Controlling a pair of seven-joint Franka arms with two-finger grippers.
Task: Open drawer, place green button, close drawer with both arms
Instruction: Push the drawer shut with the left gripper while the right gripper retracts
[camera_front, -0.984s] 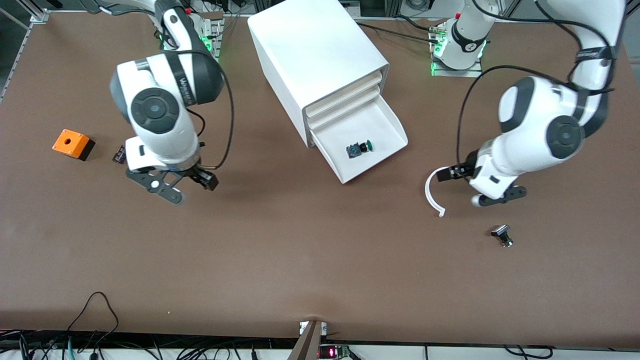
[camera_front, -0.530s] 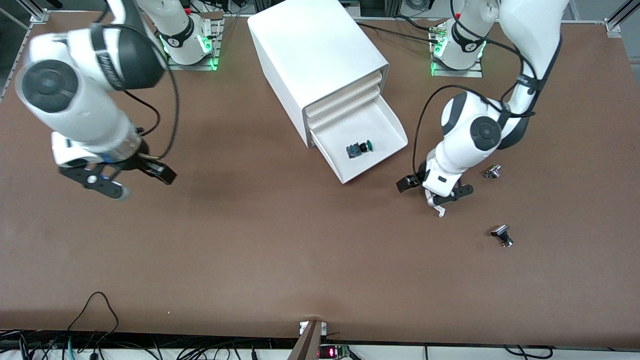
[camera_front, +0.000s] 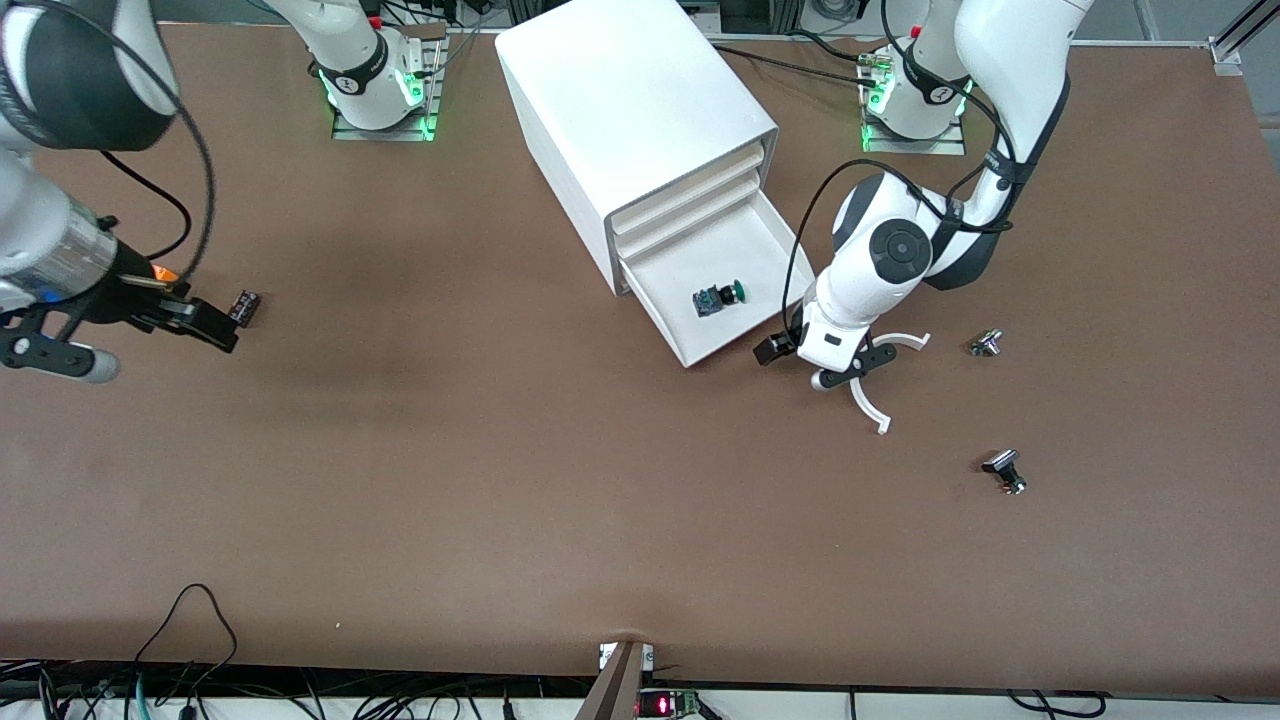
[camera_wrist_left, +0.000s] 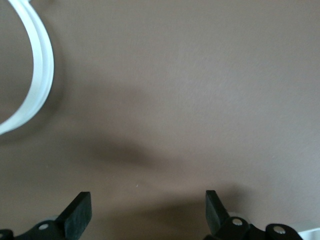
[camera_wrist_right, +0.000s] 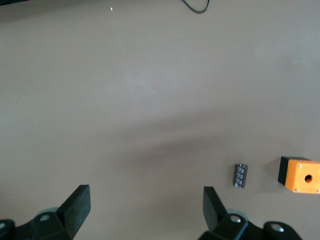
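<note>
The drawer (camera_front: 725, 290) sits pulled out of the cabinet (camera_front: 630, 120) with the button (camera_front: 720, 298) lying inside it. The left gripper (camera_front: 815, 362) hovers, jaws spread wide and empty, just off the drawer's lip at about four o'clock, over the white curved strip (camera_front: 872, 400). The right gripper (camera_front: 130, 335) hangs wide open and empty near the orange box (camera_wrist_right: 299, 175).
</note>
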